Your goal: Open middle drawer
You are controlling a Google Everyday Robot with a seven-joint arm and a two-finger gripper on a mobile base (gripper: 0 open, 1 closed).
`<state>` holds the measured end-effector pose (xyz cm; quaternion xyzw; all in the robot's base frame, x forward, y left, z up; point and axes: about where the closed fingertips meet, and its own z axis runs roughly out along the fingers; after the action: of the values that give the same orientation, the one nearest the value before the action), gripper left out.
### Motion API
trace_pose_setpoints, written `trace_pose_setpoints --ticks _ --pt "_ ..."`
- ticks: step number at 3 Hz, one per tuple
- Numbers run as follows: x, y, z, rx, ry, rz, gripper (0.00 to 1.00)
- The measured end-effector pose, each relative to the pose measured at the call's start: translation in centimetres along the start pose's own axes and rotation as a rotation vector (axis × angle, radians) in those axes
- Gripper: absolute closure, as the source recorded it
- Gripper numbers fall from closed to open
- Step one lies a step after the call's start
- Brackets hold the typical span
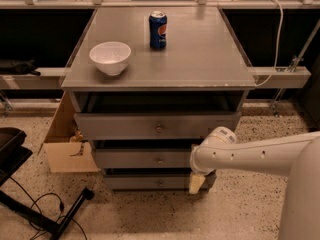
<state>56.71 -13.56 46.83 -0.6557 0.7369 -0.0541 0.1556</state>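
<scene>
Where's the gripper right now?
In the camera view, the gripper hangs low, right of centre, before the right end of the bottom drawer, just below the middle drawer.

The middle drawer (125,159) is finished in matt grey wood and fitted with a metal knob (159,160). The gripper (196,183), below that drawer's right end, is cased in smooth pale plastic.

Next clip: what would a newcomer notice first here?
A white arm extends in from the right, its gripper low at the right edge of the grey cabinet, just below the middle drawer. On the cabinet top sit a white bowl at left and a blue soda can farther back.
</scene>
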Motion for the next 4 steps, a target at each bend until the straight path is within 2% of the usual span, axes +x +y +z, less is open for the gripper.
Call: trace_pose_setpoints --ticks 2,4 --pt "-0.4 -2.0 4.8 -0.019 -0.022 0.021 0.00" --pt "-1.5 -4.8 9.2 -0.072 -0.022 0.019 0.04"
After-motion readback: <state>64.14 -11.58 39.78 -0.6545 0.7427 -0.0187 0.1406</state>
